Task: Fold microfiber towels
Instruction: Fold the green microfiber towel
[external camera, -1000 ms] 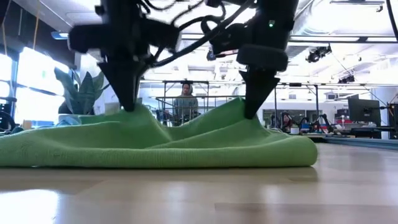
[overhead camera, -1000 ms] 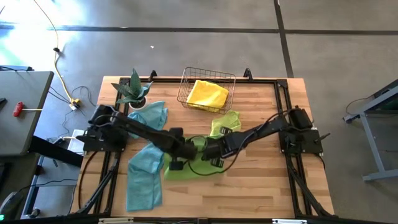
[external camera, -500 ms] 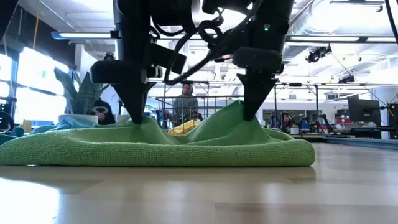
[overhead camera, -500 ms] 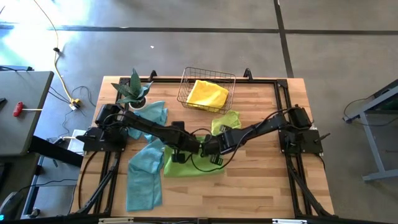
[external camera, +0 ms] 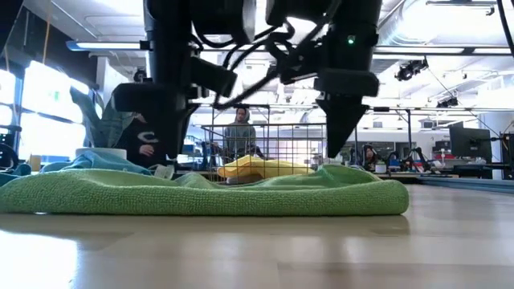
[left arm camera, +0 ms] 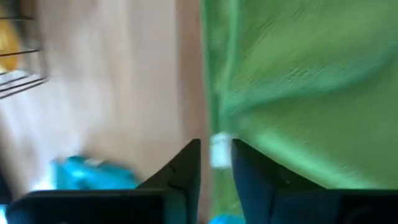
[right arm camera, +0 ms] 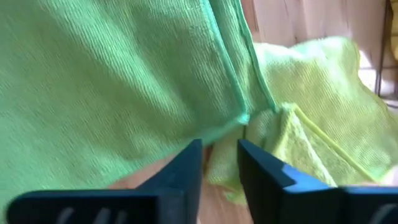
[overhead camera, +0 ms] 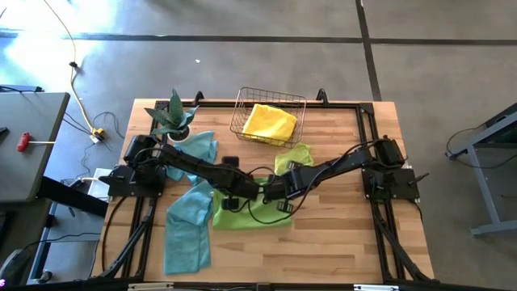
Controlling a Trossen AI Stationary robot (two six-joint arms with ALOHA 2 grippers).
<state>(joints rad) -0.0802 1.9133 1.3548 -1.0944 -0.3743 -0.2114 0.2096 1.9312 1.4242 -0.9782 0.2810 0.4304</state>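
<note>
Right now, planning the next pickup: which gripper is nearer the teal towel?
Left. The left gripper hovers beside the teal towel; the right gripper hangs farther off, over the green towel.
</note>
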